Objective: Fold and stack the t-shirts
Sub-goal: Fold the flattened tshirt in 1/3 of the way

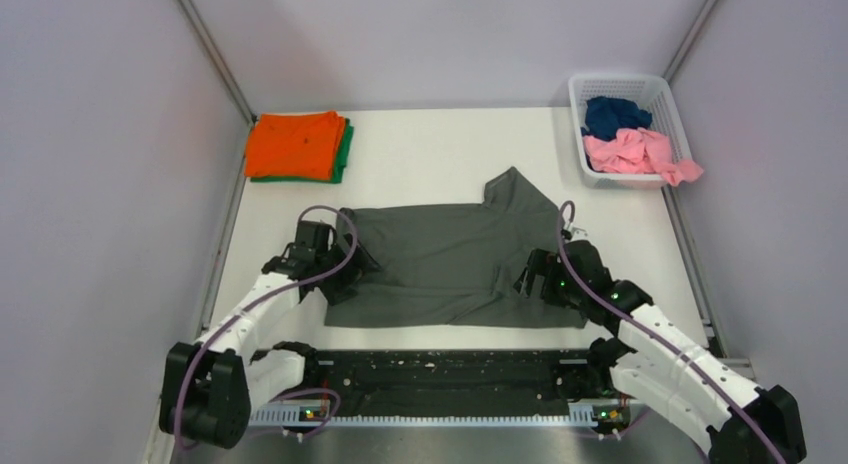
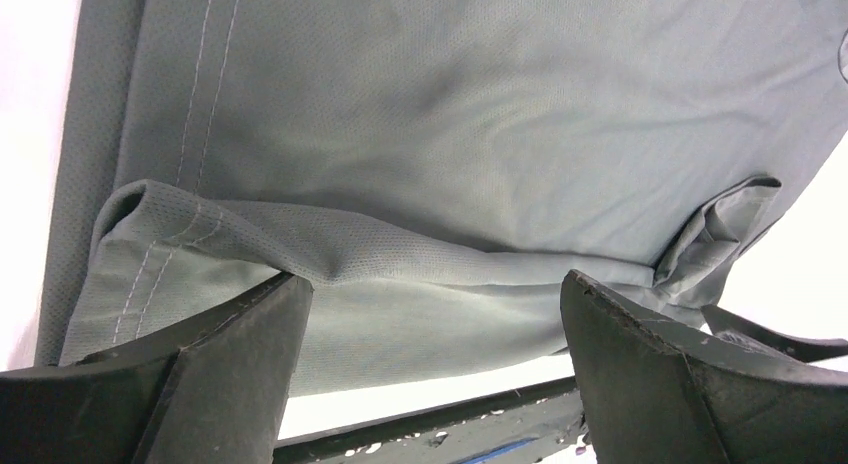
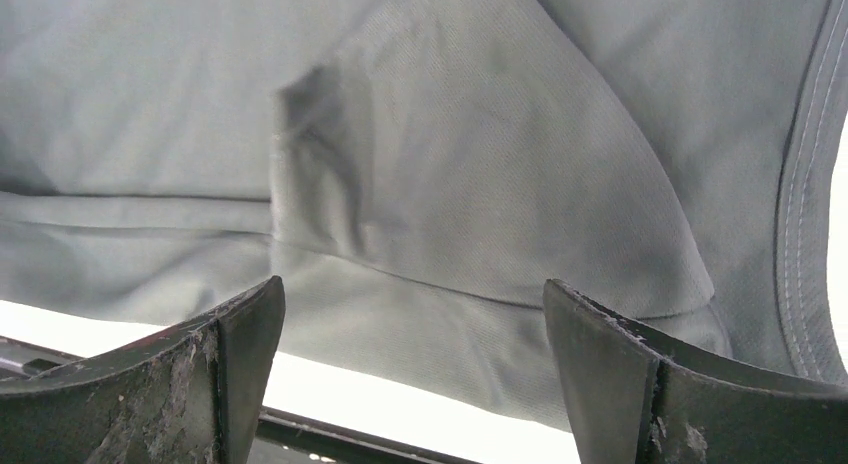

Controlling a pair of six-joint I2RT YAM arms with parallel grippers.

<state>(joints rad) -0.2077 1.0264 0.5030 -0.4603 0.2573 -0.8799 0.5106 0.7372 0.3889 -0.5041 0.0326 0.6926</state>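
Note:
The dark grey t-shirt (image 1: 440, 259) lies partly folded in the middle of the table, one sleeve sticking out at the far right. It fills the left wrist view (image 2: 450, 134) and the right wrist view (image 3: 450, 154). My left gripper (image 1: 345, 269) is open over the shirt's left edge, its fingers (image 2: 240, 364) wide apart and holding nothing. My right gripper (image 1: 530, 277) is open over the shirt's right part, its fingers (image 3: 620, 374) apart and empty. A folded orange tee (image 1: 296, 144) lies on a folded green one (image 1: 346, 152) at the far left. Navy (image 1: 612, 114) and pink (image 1: 640, 152) tees lie crumpled in the basket.
The white lattice basket (image 1: 660, 89) stands at the far right corner. A black rail (image 1: 440, 379) runs along the near edge between the arm bases. Grey walls close in the table on three sides.

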